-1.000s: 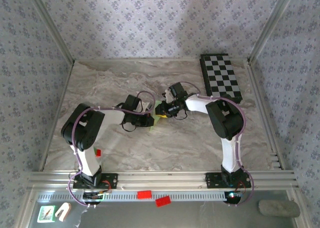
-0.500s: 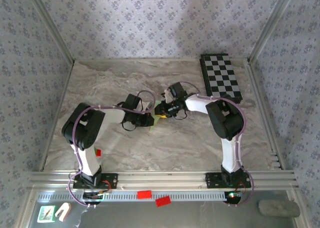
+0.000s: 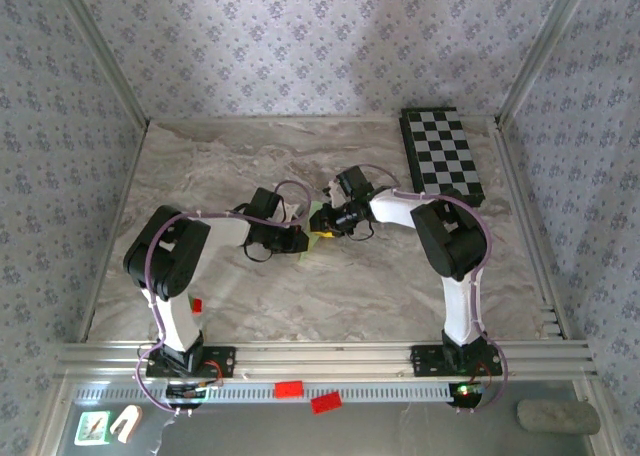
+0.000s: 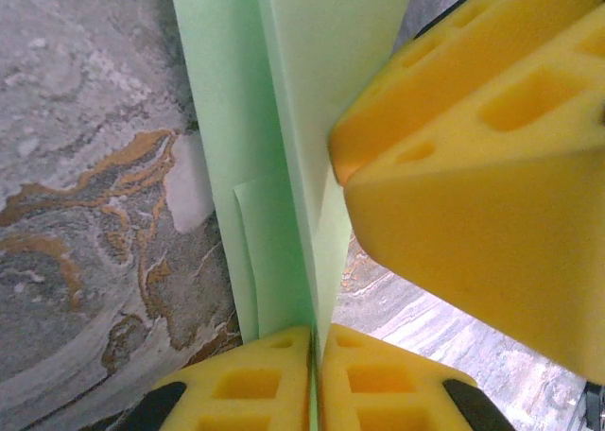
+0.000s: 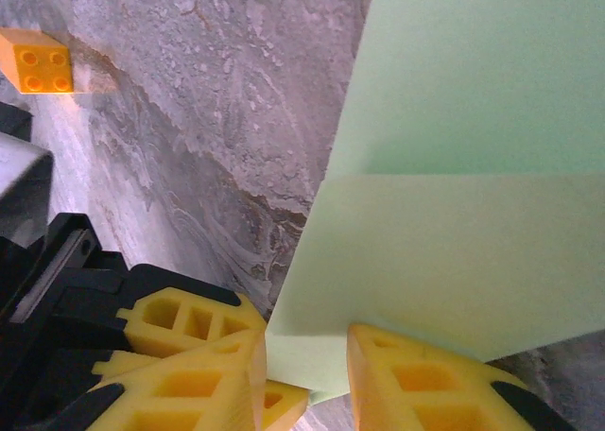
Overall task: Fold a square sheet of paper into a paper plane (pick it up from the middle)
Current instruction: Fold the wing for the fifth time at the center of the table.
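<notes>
Near the middle of the desk (image 3: 250, 166), well in from every edge and corner: square sheet of paper (image 3: 317, 216), light green, creased into layers, caught between the two arms.

Hazards, as judged:
- Tearing, or a skewed crease, if pulled by opposing arms with one edge pinned and the other loose.
- Slipping free of the left fingers (image 4: 246, 384), given so narrow a bite on the edge.
- Springing open of the fold, if let go before being pressed flat on the desk.
- Crumpling of the upright layer against the bulky yellow right fingers (image 5: 435, 384), if crowded closer.

Position against the fingers:
- Left fingers together, clamped on the sheet's folded edge, visible as a thin green line in the seam between the pads. Rest of the sheet running away from the tips.
- Right fingers part-way apart, straddling the sheet's lower corner. No sign of pads pressing it, so not counted as a hold.
- From the left wrist, right fingers touching or just beside the upright layer; cannot tell which.

Beyond: orange block (image 5: 36, 64) on the desk, well apart from the sheet.
</notes>
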